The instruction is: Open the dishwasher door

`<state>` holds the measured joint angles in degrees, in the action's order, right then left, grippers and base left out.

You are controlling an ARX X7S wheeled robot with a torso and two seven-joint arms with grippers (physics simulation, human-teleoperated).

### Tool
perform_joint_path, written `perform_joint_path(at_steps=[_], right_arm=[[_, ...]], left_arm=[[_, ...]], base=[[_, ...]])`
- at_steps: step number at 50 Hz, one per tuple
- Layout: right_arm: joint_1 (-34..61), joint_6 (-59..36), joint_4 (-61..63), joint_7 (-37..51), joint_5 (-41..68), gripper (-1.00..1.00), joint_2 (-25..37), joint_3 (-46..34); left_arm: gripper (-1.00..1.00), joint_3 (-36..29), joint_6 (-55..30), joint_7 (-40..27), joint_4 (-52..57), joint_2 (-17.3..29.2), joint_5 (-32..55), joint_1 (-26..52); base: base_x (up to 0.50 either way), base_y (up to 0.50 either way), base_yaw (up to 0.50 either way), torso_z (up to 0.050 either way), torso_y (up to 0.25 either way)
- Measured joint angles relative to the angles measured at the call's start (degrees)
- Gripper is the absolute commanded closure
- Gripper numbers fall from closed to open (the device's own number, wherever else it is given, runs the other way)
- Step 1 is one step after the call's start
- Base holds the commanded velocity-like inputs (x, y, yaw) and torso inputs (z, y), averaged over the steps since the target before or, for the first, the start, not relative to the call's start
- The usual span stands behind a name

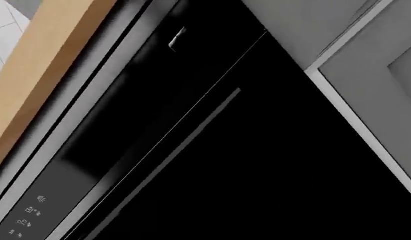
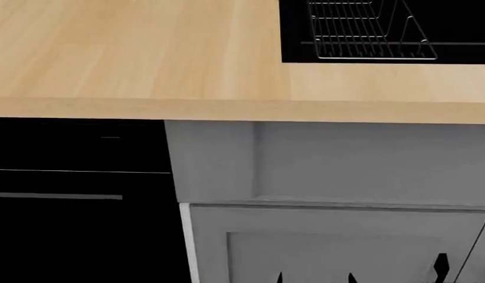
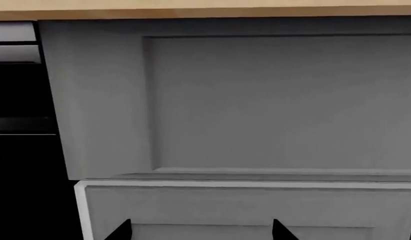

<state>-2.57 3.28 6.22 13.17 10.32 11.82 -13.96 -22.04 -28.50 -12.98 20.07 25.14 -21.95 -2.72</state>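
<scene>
The dishwasher door [image 2: 69, 242] is a glossy black panel at the lower left of the head view, under the wooden countertop. Its grey bar handle [image 2: 58, 196] lies below a fine seam line. In the left wrist view the door [image 1: 272, 165] fills the middle and bottom of the frame, with the handle [image 1: 179, 145] running diagonally. My left gripper's fingers cannot be told apart from the black door. My right gripper [image 3: 202, 231] is open and empty, facing a grey cabinet front to the right of the door. Its fingertips [image 2: 278, 278] show at the bottom of the head view. The door's edge shows in the right wrist view [image 3: 22, 175].
The wooden countertop [image 2: 132, 53] overhangs the door. A black sink with a wire rack [image 2: 369, 29] is at the back right. Grey panelled cabinet fronts [image 2: 329, 159] stand right of the dishwasher. A control strip with white icons [image 1: 32, 210] sits above the seam.
</scene>
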Motion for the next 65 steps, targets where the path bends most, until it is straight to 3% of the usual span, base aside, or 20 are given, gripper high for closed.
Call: perform_joint_path(at_steps=[11, 25, 43, 65], right_arm=[[0.02, 0.14, 0.10, 0.32, 0.34, -1.00, 0.29, -0.37], [-0.29, 0.07, 0.89, 1.04, 0.68, -1.00, 0.80, -0.60], [-0.31, -0.22, 1.57, 1.88, 0.90, -1.00, 1.38, -0.95], [0.05, -0.10, 1.31, 2.58, 1.54, -1.00, 1.85, -1.15]], left_arm=[[-1.00, -5.32, -7.00, 5.60, 1.31, 6.37, -9.59, 3.48], [-1.00, -10.11, -5.98, 10.13, -4.74, 10.19, -13.61, 10.50], [-1.00, -14.41, 0.14, 11.17, -16.52, 10.30, -14.56, 18.81], [-1.00, -19.76, 6.51, 13.57, -33.88, 6.83, -15.83, 31.10]], base=[[0.00, 0.00, 0.00, 0.000, 0.000], [0.00, 0.00, 0.00, 0.000, 0.000], [0.00, 0.00, 0.00, 0.000, 0.000], [0.00, 0.00, 0.00, 0.000, 0.000]])
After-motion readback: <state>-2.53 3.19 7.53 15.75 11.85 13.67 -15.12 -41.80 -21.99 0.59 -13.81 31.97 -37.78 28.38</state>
